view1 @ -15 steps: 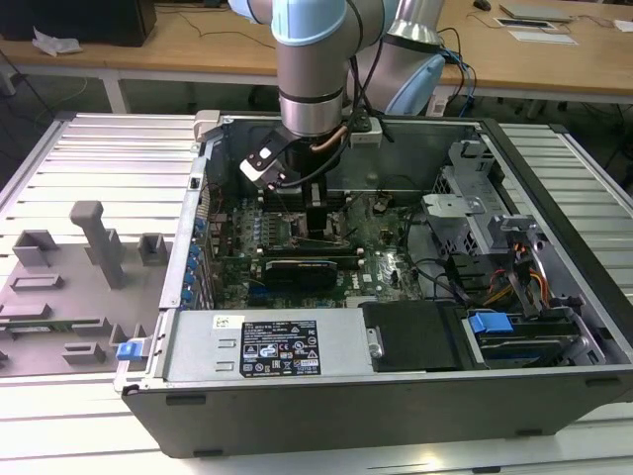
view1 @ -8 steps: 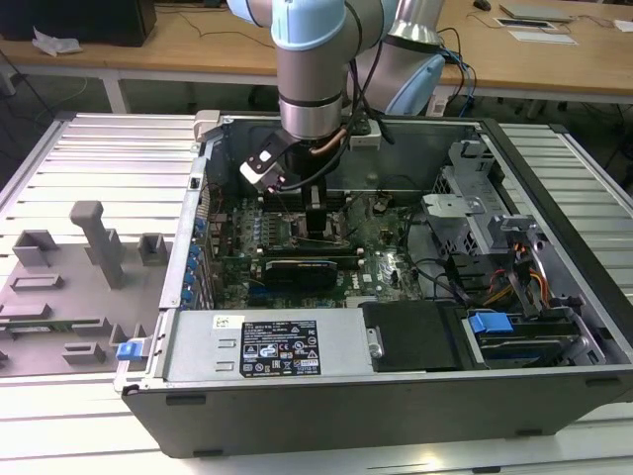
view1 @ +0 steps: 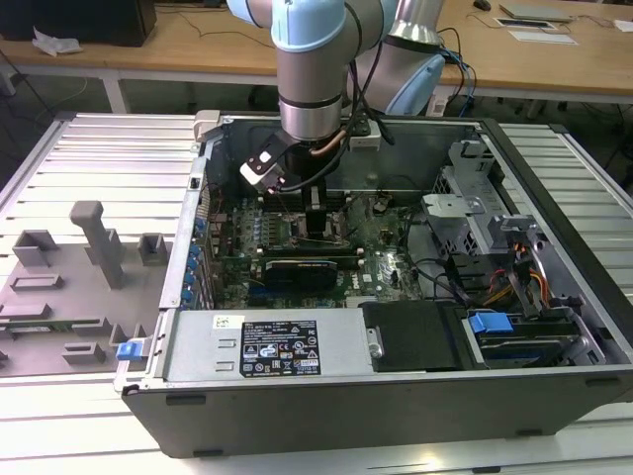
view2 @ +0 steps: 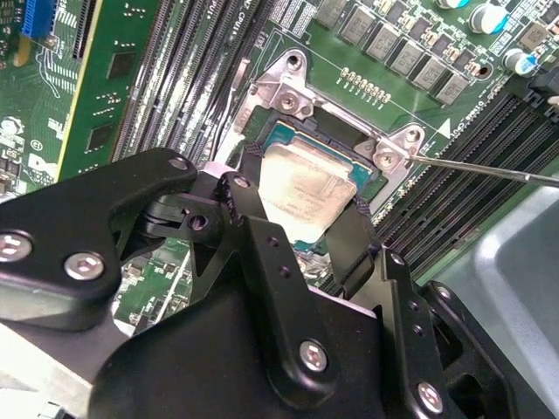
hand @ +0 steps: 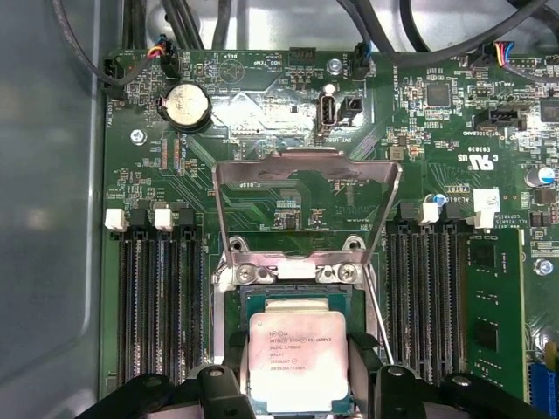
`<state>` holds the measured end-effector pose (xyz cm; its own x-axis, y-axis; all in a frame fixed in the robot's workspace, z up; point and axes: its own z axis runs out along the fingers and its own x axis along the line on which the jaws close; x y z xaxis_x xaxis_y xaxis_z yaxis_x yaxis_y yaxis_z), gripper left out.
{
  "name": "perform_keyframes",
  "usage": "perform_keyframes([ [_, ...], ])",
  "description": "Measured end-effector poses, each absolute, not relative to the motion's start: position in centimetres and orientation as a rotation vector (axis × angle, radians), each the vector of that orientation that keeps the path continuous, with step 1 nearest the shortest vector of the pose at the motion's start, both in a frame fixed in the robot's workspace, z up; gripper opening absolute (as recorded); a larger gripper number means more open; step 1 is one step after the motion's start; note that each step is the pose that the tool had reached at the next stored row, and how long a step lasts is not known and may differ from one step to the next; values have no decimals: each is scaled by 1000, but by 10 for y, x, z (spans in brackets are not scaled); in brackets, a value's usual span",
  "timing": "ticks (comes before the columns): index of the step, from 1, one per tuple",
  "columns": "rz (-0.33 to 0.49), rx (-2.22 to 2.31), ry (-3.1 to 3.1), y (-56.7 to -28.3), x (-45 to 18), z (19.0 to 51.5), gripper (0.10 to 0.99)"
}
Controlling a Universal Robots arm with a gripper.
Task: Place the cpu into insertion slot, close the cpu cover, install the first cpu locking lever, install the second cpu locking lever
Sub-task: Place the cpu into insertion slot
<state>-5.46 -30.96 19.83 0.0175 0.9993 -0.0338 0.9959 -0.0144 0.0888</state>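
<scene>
The cpu (hand: 301,358) is a flat square chip with a silver-beige top. It sits between the black fingers (hand: 234,353) of my gripper (hand: 301,371), which is shut on it. The chip lies right over the insertion slot (hand: 262,303), whose dark teal rim (view2: 288,135) shows around it in both wrist views. I cannot tell whether it is fully seated. The cpu cover (hand: 306,163), a silver frame with a cut-out centre, stands tilted open beyond the slot. In the exterior view my gripper (view1: 316,226) reaches down inside the open computer case onto the green motherboard (view1: 391,267).
Long black memory slots (hand: 157,297) flank the socket on both sides. A thin metal lever rod (view2: 480,168) sticks out beside the socket. A coin battery (hand: 185,105), cables (hand: 144,35) and the case wall (hand: 44,218) are nearby. Grey fixtures (view1: 99,237) stand at the exterior view's left.
</scene>
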Motion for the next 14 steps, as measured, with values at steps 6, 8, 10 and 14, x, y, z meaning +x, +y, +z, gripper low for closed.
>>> perform_keyframes([
  [6, 58, 2179, 2140, -310, -54, 198, 541],
  [8, 59, 2179, 2140, -310, -54, 198, 541],
  [10, 59, 2179, 2140, -310, -54, 198, 549],
  [14, 59, 2179, 2140, -310, -54, 198, 616],
])
